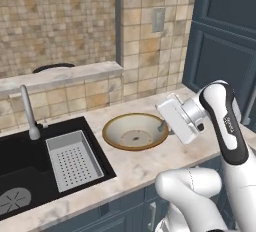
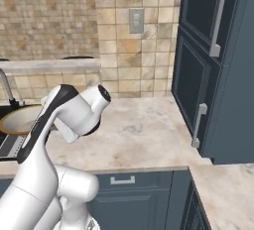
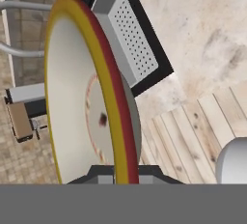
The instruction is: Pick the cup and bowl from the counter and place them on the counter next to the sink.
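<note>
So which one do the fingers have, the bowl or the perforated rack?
The bowl: the fingers pinch its tan-brown rim, over the counter. The grey perforated rack lies apart, inside the sink.

One of the pincer's fingertips shows below the white wrist housing in the left base view, reaching down onto the bowl's rim. In the right base view the arm covers only the right part of the bowl. The sink (image 1: 20,176) runs off the left edge. In the hand view the bowl's lower rim is cut off.
</note>
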{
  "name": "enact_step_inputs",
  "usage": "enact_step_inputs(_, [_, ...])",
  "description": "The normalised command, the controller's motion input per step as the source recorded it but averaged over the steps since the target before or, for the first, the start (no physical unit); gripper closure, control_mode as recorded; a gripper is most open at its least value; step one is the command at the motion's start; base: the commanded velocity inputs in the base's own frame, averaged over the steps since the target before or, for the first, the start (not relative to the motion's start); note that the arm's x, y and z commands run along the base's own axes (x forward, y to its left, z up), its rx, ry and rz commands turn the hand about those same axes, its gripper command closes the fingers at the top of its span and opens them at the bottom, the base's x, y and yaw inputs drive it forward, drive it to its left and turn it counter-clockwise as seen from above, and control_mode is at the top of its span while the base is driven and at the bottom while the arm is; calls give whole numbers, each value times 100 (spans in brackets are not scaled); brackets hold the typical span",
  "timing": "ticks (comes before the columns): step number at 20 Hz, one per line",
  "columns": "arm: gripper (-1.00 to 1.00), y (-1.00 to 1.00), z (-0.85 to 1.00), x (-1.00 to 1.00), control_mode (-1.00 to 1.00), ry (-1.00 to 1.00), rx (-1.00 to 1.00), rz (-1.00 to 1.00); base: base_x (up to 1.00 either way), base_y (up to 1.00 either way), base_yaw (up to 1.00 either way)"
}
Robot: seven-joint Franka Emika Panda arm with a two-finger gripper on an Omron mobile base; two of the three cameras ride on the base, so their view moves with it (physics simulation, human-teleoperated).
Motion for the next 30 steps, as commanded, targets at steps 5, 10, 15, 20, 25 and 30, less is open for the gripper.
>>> enact_step_inputs(5, [100, 0, 0, 0, 100, 0, 0, 0, 0, 0, 0])
enact_step_inputs(10, [100, 0, -9, 0, -100, 2, 0, 0, 0, 0, 0])
enact_step_inputs(15, [100, -7, -53, 0, -100, 24, 2, 0, 0, 0, 0])
enact_step_inputs(20, [100, -41, -27, 60, -100, 33, 10, -6, 0, 0, 0])
enact_step_inputs(25, [100, -7, 0, 83, -100, 15, 0, -2, 0, 0, 0])
enact_step_inputs(30, [100, 0, 3, 27, -100, 1, 0, -3, 0, 0, 0])
